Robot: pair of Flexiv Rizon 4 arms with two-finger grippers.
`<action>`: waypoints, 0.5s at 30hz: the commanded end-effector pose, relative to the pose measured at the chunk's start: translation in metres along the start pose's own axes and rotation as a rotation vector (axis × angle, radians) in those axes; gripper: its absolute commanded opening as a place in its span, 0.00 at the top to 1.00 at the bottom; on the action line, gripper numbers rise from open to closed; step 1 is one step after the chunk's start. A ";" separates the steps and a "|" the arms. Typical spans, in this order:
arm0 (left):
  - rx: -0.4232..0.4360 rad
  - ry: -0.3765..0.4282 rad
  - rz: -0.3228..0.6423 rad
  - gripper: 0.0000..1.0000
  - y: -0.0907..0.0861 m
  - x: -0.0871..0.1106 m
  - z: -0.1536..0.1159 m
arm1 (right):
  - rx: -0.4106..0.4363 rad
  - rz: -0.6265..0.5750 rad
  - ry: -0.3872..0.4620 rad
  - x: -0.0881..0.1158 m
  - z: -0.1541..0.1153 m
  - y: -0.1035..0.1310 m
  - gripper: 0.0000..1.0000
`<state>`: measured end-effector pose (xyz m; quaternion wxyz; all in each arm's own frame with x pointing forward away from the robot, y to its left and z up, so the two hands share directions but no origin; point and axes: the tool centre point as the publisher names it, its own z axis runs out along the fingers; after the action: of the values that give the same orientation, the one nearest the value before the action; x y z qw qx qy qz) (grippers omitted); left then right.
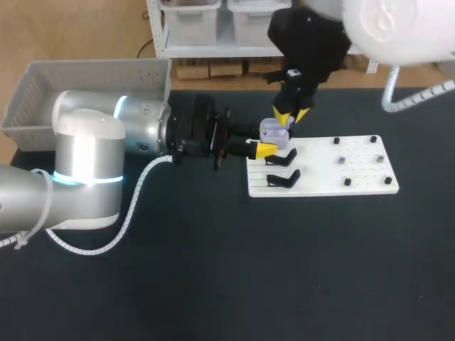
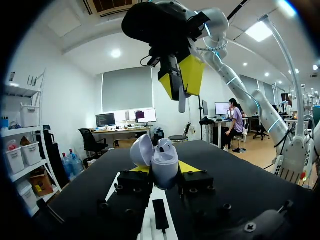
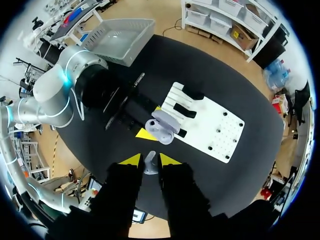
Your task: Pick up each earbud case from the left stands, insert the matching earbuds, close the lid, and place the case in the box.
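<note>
robotics lab: robot arms [image 1: 85, 149], black worktable [image 1: 213, 270]

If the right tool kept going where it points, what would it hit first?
Likely the open earbud case, held in the left tool; the earbud in the right tool would touch first. Depth is unclear.

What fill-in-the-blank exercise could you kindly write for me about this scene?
1. The left gripper is shut on the earbud case, whose lid is ____.
2. The right gripper holds an earbud ____ the case, not yet in it.
3. On the white board, ____ black stands carry no case.
4. The grey box sits on the ____ arm's side of the table.

Missing words: open; above; two; left
</note>
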<state>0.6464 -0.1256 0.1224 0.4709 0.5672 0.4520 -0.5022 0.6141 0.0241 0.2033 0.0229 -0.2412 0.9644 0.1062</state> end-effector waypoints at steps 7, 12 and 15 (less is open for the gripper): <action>-0.005 -0.002 0.003 1.00 -0.001 0.001 0.000 | 0.021 -0.014 0.074 -0.013 0.010 0.002 1.00; -0.005 -0.002 0.003 1.00 -0.001 0.001 0.000 | 0.037 -0.024 0.090 -0.016 0.016 0.003 1.00; -0.005 -0.002 0.003 1.00 -0.001 0.001 0.000 | 0.044 -0.028 0.097 -0.018 0.020 0.003 1.00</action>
<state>0.6464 -0.1256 0.1224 0.4709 0.5672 0.4520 -0.5022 0.6234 0.0352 0.1879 -0.0115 -0.2584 0.9629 0.0762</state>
